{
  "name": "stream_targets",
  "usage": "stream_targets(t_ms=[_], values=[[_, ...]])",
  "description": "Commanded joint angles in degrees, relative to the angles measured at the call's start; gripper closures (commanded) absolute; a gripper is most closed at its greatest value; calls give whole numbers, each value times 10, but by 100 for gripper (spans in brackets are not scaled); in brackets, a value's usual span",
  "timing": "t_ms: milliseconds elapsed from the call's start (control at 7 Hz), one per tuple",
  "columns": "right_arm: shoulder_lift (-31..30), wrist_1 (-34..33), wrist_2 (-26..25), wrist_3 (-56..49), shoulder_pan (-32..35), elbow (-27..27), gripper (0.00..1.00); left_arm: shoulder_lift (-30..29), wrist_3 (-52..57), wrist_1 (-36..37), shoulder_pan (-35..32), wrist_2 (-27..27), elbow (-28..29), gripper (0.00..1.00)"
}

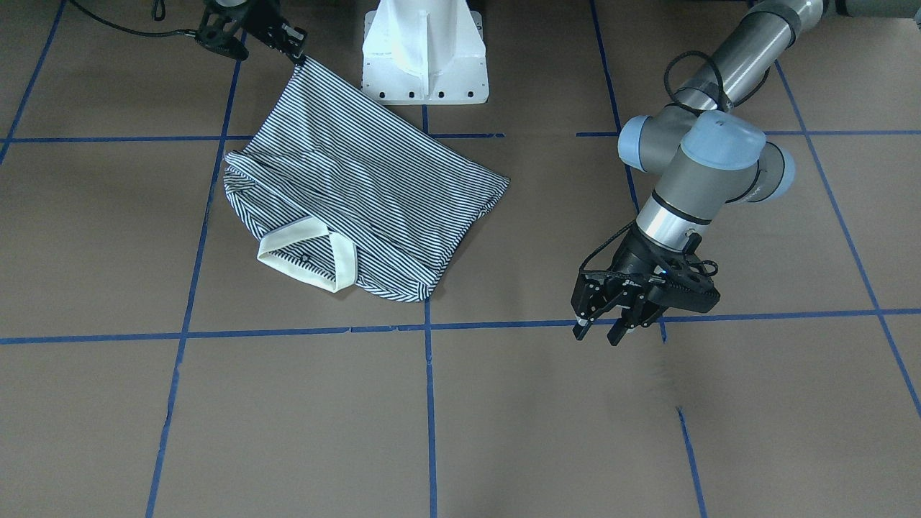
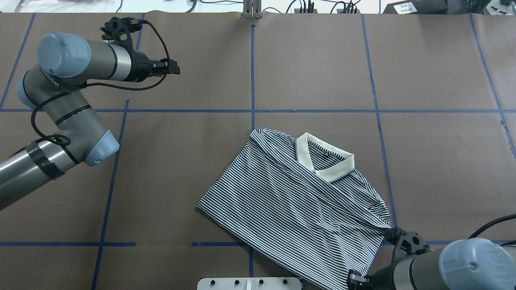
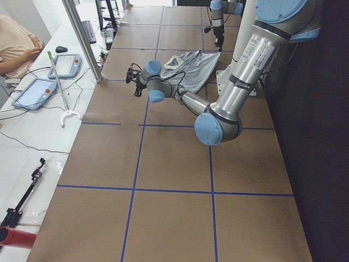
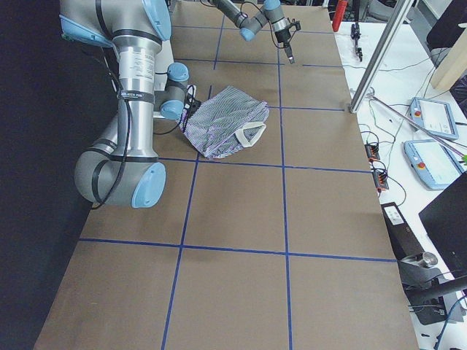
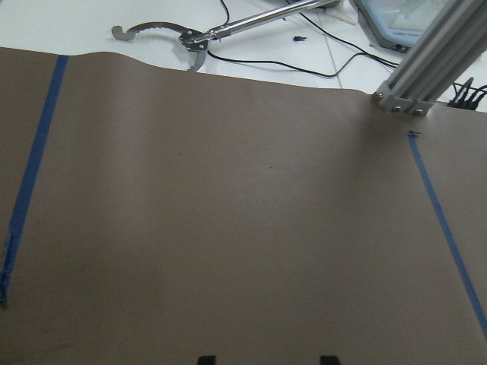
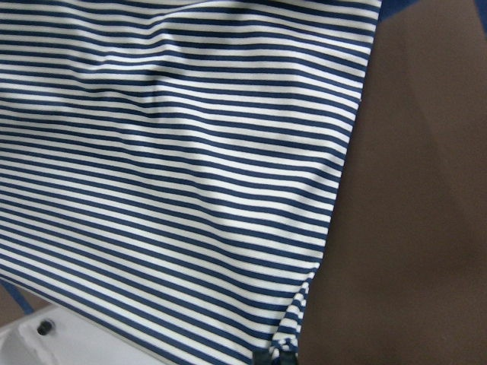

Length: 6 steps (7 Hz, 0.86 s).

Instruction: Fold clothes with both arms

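Note:
The striped polo shirt (image 1: 360, 187) lies partly folded on the brown table, with its cream collar (image 1: 309, 252) toward the far side from the robot. It also shows in the overhead view (image 2: 298, 201). My right gripper (image 1: 296, 52) is shut on a hem corner of the shirt near the robot's base and holds that corner slightly raised. The right wrist view shows the striped fabric (image 6: 175, 167) with the pinched hem at its bottom edge. My left gripper (image 1: 601, 331) is open and empty above bare table, well away from the shirt; it also shows in the overhead view (image 2: 171, 67).
The white pedestal base (image 1: 424, 57) stands just beside the held corner. Blue tape lines (image 1: 429, 403) grid the brown paper. An aluminium post (image 5: 426, 68) and a hooked tool (image 5: 190, 38) stand at the table's far edge. Tablets (image 3: 32, 93) and an operator (image 3: 16, 43) are off to the side.

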Motion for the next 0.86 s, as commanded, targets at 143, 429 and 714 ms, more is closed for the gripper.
stream_targets(t_ms=[143, 429, 714], values=[[-1, 0, 0, 0, 46, 8, 0, 82, -157, 1, 86, -4, -155, 34], [16, 1, 0, -7, 174, -3, 0, 161, -236, 4, 160, 4, -246, 31], [47, 1, 3, -32, 252, -41, 0, 159, -284, 53, 249, 87, -246, 34]])
